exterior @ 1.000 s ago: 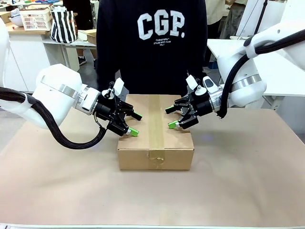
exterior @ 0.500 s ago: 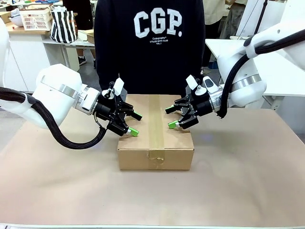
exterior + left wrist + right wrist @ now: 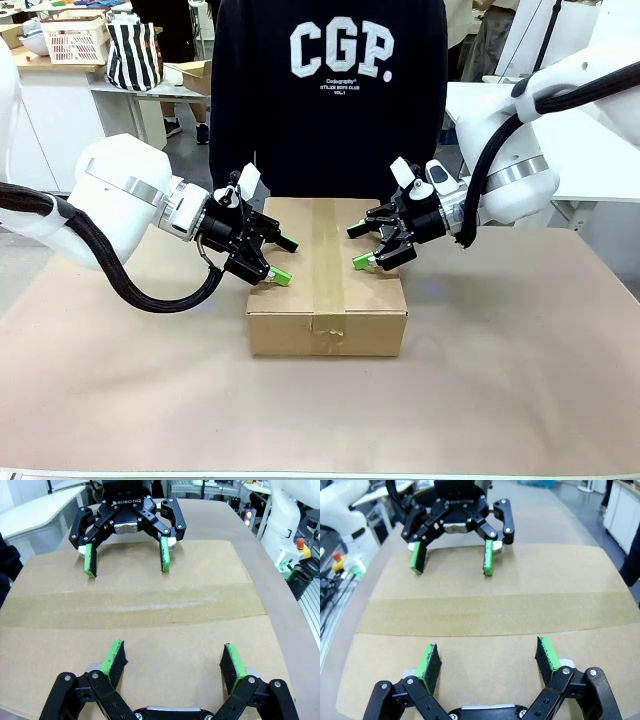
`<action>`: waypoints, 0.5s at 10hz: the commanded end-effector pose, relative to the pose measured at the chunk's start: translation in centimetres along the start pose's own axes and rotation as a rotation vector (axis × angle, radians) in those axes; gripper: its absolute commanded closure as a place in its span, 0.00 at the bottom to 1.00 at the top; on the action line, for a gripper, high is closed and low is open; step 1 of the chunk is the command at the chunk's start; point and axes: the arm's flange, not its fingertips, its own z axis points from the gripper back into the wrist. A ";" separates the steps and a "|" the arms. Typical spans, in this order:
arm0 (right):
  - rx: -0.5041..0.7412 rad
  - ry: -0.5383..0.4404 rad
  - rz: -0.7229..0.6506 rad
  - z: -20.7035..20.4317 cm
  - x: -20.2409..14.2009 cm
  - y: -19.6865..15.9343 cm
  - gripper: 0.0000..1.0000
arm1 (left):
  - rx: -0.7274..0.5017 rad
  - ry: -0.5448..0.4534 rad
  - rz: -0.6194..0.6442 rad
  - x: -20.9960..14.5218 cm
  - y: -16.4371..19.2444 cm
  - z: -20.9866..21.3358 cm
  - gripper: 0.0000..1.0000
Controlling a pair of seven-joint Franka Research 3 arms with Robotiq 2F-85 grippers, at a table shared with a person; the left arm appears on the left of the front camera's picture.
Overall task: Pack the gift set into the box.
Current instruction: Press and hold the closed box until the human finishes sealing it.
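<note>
Box (image 3: 326, 290): brown corrugated carton, flaps shut, a strip of tape (image 3: 327, 260) along the top seam and down the near face; stands at the middle of the desk (image 3: 520, 380), toward the far edge.
Left gripper (image 3: 284, 259): above the box's left top edge, fingers (image 3: 114, 661) apart, nothing between them, green pads pointing inward over the lid.
Right gripper (image 3: 359, 246): above the box's right top edge, fingers (image 3: 429, 664) apart, holding nothing, facing the left gripper across the tape.
Person (image 3: 330, 90): dark sweatshirt with white lettering, standing at the far edge behind the box.
Desk covering: plain brown paper.
</note>
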 end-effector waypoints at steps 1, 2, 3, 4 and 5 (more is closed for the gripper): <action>0.000 0.000 0.000 0.0 0.0 0.0 0.00 | -0.114 -0.207 0.232 0.8 1.2 1.2 0.00; 0.168 -0.007 -0.341 2.2 1.8 -0.8 0.00 | -0.210 -0.437 0.527 2.6 1.4 2.8 0.00; 0.220 -0.079 -0.554 4.5 3.8 -0.5 0.00 | -0.251 -0.479 0.651 5.1 0.6 3.9 0.00; 0.296 -0.123 -0.664 6.1 5.4 0.2 0.00 | -0.239 -0.479 0.707 7.3 -0.6 4.8 0.00; 0.324 -0.109 -0.781 7.5 6.0 1.1 0.00 | -0.232 -0.449 0.765 8.5 -1.9 5.7 0.00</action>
